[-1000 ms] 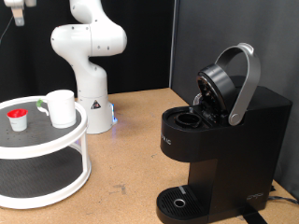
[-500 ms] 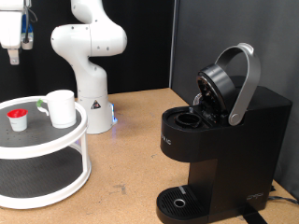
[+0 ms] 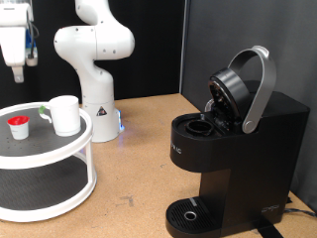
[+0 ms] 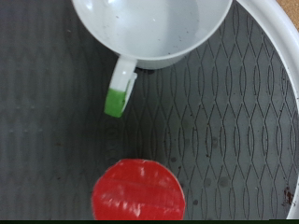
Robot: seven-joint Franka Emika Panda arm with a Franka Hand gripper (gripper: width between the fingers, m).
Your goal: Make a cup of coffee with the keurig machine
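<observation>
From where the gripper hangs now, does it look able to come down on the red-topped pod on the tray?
Probably yes. The gripper hangs above the tray, and the wrist view looks straight down on the pod with nothing over it. The cup stands apart beside it.

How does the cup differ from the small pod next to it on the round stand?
The cup is taller and wider than the pod. The cup is all white apart from green on its handle; the pod has a red top. The cup stands open-mouthed and looks empty in the wrist view; the pod's top is closed. Both stand upright on the stand's top shelf, below the gripper.
</observation>
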